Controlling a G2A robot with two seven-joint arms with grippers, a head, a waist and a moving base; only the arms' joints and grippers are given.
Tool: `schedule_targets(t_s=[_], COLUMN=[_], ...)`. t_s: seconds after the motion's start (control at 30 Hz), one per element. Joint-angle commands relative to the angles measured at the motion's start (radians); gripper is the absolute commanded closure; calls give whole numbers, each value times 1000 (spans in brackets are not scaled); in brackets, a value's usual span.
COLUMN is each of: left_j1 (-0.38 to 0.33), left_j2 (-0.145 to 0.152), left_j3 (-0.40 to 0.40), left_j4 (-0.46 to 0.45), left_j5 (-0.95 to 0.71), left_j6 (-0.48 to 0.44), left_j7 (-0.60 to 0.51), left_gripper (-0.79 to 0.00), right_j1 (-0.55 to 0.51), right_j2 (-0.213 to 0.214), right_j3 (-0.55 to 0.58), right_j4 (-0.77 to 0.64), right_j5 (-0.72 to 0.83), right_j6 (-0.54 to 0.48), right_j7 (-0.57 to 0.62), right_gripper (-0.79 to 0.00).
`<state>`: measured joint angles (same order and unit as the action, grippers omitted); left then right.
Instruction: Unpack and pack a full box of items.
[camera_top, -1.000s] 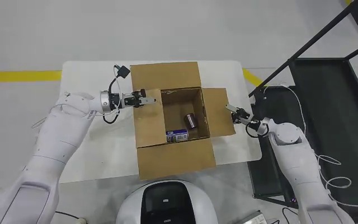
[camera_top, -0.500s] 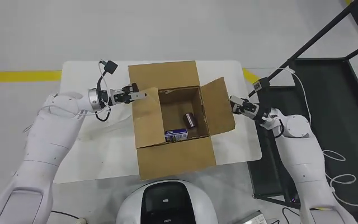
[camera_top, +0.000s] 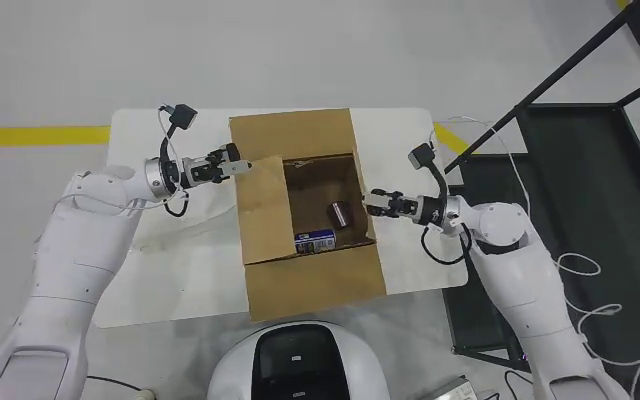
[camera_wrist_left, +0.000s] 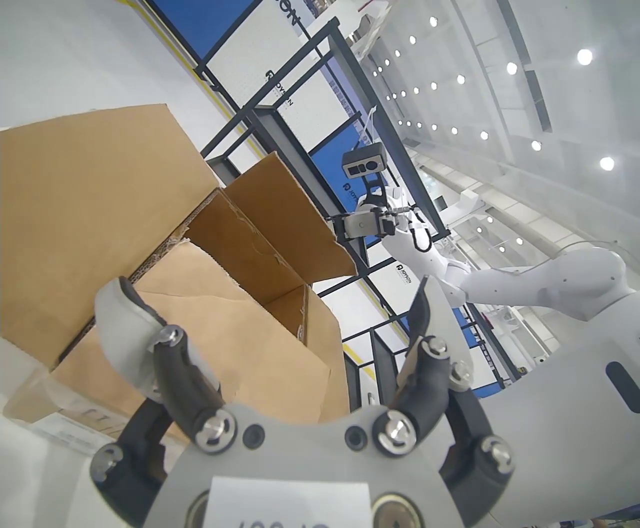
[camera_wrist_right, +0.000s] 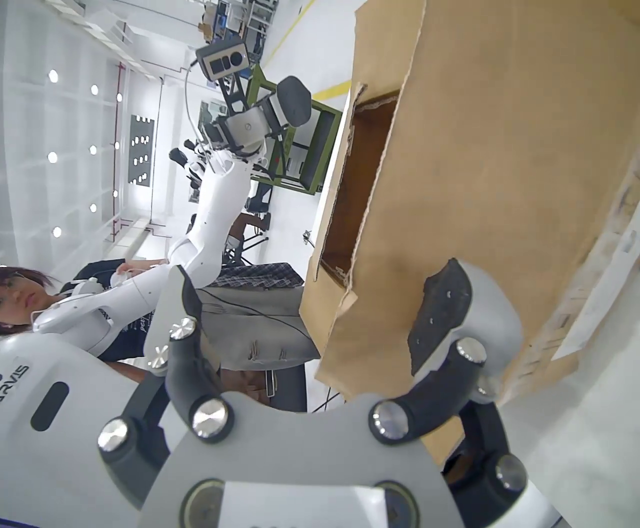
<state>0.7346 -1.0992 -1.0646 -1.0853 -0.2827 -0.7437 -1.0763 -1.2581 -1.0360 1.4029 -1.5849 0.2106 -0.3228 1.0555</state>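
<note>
An open cardboard box stands mid-table, its back and front flaps lying flat. Inside lie a dark can and a blue-and-white pack. My left gripper is open at the far corner of the left flap, which tilts upward; in the left wrist view the gripper has that flap just beyond one finger. My right gripper is open against the right flap, which stands nearly upright. In the right wrist view the gripper has the cardboard resting against one finger.
The white table has bare room left of the box and a narrow strip to its right. A black metal frame and cart stand close off the table's right edge, with cables hanging near my right arm.
My right arm swung in from the table's right edge to the box, and the right flap rose from flat to nearly upright. My left gripper drew back leftward along the left flap.
</note>
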Motion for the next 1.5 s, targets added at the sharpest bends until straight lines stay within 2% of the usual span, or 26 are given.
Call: schedule_targets(t_s=[0.0, 0.17, 0.37, 0.5, 0.77, 0.9, 1.07, 1.27, 1.47], left_j1=[0, 0, 2, 36, 125, 155, 168, 110, 5], left_j2=[0, 0, 0, 14, 60, 69, 70, 58, 32], left_j3=[0, 0, -1, -60, -217, -244, -231, -175, -96], left_j4=[0, 0, -1, -13, -49, -84, -110, -59, 43], left_j5=[0, 0, 2, 31, 49, 47, 42, 73, 117], left_j6=[0, 0, 3, 29, 48, 67, 94, 116, 68], left_j7=[0, 0, 7, 111, 162, 160, 138, 136, 168], left_gripper=[-785, -785, -785, -785, -785, -785, -785, -785, -785], right_j1=[9, 28, 47, 45, 41, 50, 43, -63, -264], right_j2=[-2, -5, -8, -5, -4, -5, -2, 19, 46], right_j3=[-28, -88, -128, -130, -153, -171, -170, -38, 169], right_j4=[-5, -12, -6, -19, -25, -30, -42, -122, -179], right_j5=[-38, -166, -209, -227, -265, -290, -305, -150, 1], right_j6=[4, 25, 32, 26, 39, 46, 40, 39, 74], right_j7=[-10, -37, -63, -61, -81, -89, -96, -76, -46], right_gripper=[-785, -785, -785, -785, -785, -785, -785, -785, -785])
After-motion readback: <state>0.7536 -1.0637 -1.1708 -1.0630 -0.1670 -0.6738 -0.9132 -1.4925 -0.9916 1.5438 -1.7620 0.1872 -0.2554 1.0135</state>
